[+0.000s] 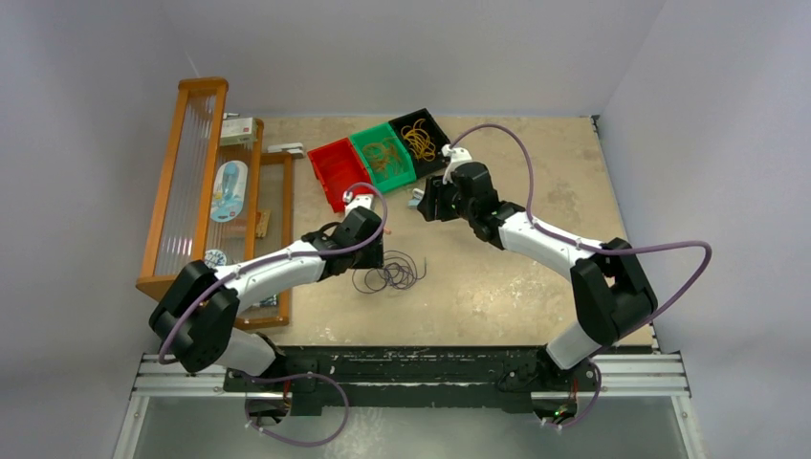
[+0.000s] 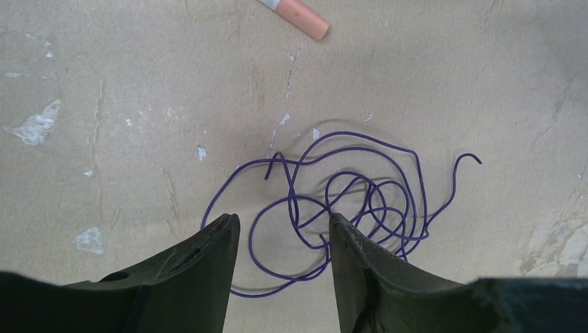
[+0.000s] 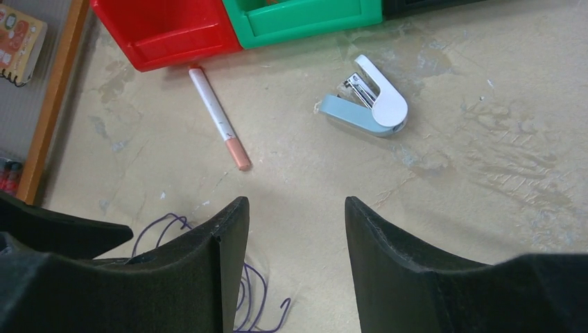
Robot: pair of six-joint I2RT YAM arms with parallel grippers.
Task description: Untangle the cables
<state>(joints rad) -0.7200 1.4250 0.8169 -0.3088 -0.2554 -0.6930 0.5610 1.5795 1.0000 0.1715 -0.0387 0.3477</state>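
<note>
Scuffed beige table [image 2: 139, 83] carries the cables [image 2: 347, 132], a probably light, floppy purple tangle (pinch an outer loop) below the left gripper [image 2: 284, 222], parted and empty like the right gripper [image 3: 297, 205].

Top external: high above and behind the bases, steeply down, far, whole table [image 1: 516, 287] in frame. Left wrist: close, straight down past the left fingers [image 2: 201, 263] onto the purple cable tangle [image 2: 378, 208] at their tips. Right wrist (higher up): past the right fingers [image 3: 409, 263] toward the bins [image 3: 166, 31]. Both wrist views share tangle and pen [image 3: 218, 118].
</note>
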